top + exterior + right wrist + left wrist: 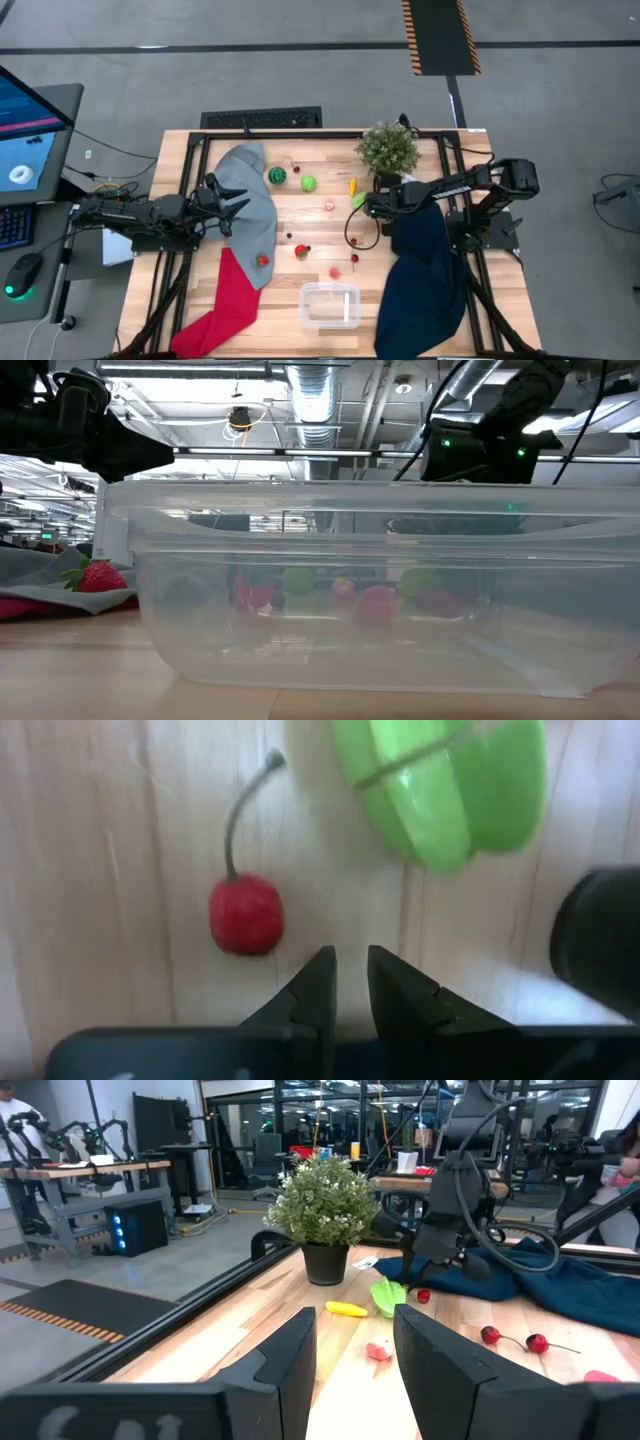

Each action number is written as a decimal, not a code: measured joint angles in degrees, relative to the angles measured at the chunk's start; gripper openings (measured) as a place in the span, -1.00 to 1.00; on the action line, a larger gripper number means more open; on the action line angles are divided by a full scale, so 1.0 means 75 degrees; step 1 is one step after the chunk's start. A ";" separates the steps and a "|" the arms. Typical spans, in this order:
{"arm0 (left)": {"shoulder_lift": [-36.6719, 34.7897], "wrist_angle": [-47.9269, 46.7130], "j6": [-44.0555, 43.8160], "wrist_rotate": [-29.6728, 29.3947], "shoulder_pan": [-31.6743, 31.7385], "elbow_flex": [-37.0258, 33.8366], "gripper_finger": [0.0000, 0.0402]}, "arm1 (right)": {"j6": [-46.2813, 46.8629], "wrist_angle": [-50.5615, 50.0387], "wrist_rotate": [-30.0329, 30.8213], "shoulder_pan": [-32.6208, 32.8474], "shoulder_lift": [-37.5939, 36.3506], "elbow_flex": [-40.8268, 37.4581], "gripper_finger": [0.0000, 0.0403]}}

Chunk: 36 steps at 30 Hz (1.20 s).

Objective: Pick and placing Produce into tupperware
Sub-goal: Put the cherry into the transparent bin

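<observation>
Produce, a set of tiny toy fruits and vegetables, lies scattered on the wooden slat table (290, 280): a dark green striped melon ball (277, 175) and a light green round fruit (309, 183) near the far side, a small yellow piece (352, 186), a pale pink piece (329, 205), a red strawberry (262, 260) resting on the grey cloth (250, 210), and a pink piece (335, 271) just beyond the container. Clear, shallow, rounded-rectangular plastic tupperware (329, 305) stands at the table's near edge; from above it appears to hold no fruit.

Right gripper (345, 982) hangs low over the wood beside the bushy green potted plant (388, 148), its fingers drawn close together with only a narrow gap and nothing between them. A red cherry with a stem (245, 913) lies just beside the fingertips, and a bright green lobed vegetable (450, 785) lies just past them.

Left gripper (355, 1350) waits over the grey cloth at the left, fingers spread apart and holding nothing.

A red cloth (225, 305) and a dark blue cloth (425, 275) flank the tupperware.
</observation>
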 joint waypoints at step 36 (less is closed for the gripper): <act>0.0001 0.0002 0.0000 0.0005 0.0002 0.0000 -0.37 | 0.1347 0.0029 -0.0970 0.0450 0.0744 0.0888 -0.50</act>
